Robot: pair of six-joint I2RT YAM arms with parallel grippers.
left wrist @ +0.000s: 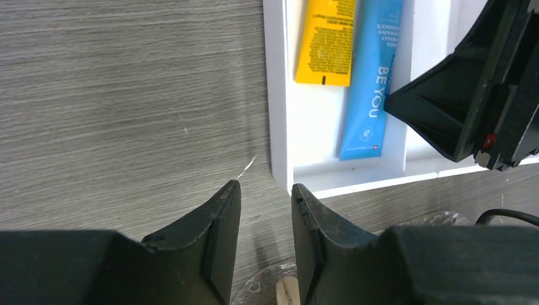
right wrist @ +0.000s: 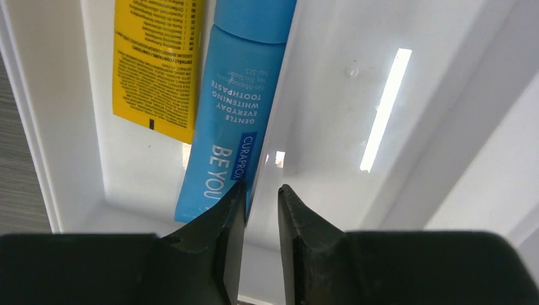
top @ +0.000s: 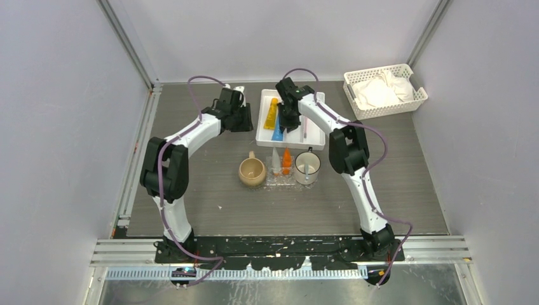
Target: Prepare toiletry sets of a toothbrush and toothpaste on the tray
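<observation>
R gripper (right wrist: 260, 190) just over blue toothpaste (right wrist: 232, 108) crimped end.

Your right gripper (right wrist: 260, 194) hangs over the white compartmented tray (right wrist: 445, 127), its two black fingers a narrow gap apart with only white plastic showing between them. The finger on the view's left overlaps the lower corner of the blue toothpaste tube (right wrist: 232, 108), printed BE YOU, which lies along the divider wall (right wrist: 278, 108) with the yellow toothpaste tube (right wrist: 156, 63) just beside it; you cannot tell whether finger and tube touch. The other finger sits over the neighbouring compartment, and a sliver of grey wood-grain table (right wrist: 16, 159) shows at the left edge.
</observation>
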